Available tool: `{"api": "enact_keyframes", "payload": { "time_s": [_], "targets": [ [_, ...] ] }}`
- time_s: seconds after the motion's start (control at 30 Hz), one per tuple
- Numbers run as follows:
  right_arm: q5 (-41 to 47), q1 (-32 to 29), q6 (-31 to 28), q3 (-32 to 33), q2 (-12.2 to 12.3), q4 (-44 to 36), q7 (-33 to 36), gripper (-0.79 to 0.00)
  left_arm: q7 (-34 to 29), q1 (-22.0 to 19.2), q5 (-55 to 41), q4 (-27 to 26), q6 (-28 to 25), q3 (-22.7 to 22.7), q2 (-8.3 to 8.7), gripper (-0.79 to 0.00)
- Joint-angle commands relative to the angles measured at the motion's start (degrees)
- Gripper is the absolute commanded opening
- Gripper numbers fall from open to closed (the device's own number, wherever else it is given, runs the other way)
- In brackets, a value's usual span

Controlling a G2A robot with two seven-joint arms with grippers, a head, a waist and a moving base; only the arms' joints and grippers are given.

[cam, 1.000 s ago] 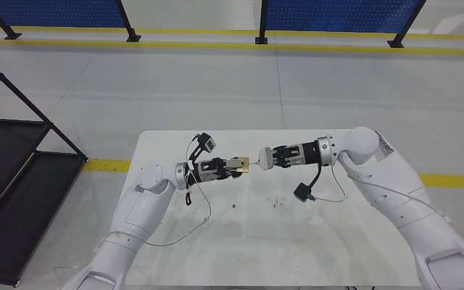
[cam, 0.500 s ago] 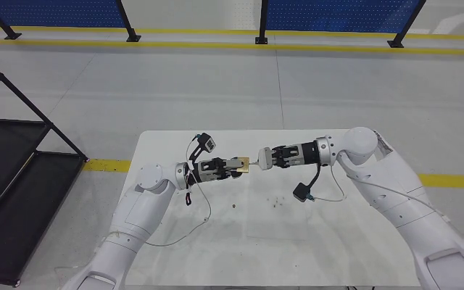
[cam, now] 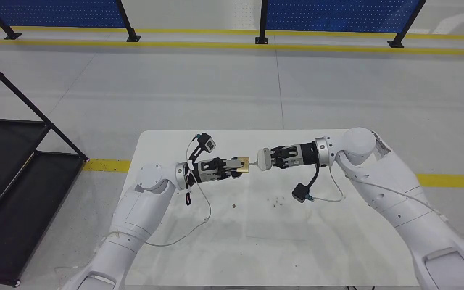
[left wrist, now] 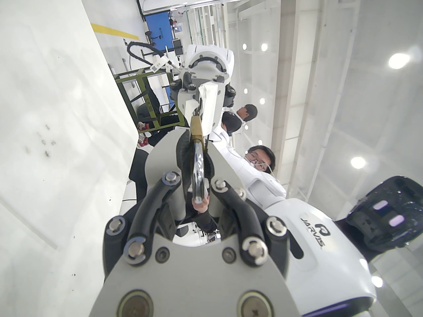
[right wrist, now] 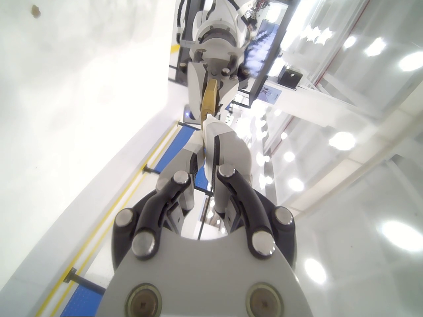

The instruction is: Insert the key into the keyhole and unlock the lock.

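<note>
The left jaws are clamped on the padlock (cam: 244,165), pinching its steel shackle (left wrist: 198,166) so the brass body points right, towards the other arm. The right jaws are pressed shut with their tips just short of the end of the brass body. You can see that they grip the key, with its white bow showing between the pads. You cannot tell whether its blade has entered the keyhole. The 2 arms meet in mid-air above the far middle of the tabletop (cam: 217,246), and the lock rests on nothing.

Expect the lock to be small, dense and rigid. Its polished shackle is probably slippery, so the body may pivot in the left jaws when pushed. The key is likely thin, stiff and light. Hold it flat across the bow, leaving the blade free, because a loose pinch would let it twist when you turn it.
</note>
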Motion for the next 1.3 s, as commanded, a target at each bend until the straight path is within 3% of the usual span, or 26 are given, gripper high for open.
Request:
{"api": "enact_keyframes", "payload": {
  "time_s": [0.0,1.23,1.27],
  "targets": [
    [0.11,0.08,0.10,-0.17,-0.11,0.18,-0.08,-0.785,0.00,0.00,0.00,0.00,0.00,0.00,0.00,-0.785],
    [1.58,1.88,1.39,-2.67,-2.17,3.50,-0.43,-0.785,0.00,0.00,0.00,0.00,0.00,0.00,0.00,-0.785],
    [1.66,1.88,1.32,-2.68,-2.20,3.54,-0.45,-0.748,0.00,0.00,0.00,0.00,0.00,0.00,0.00,-0.785]
  ]
}}
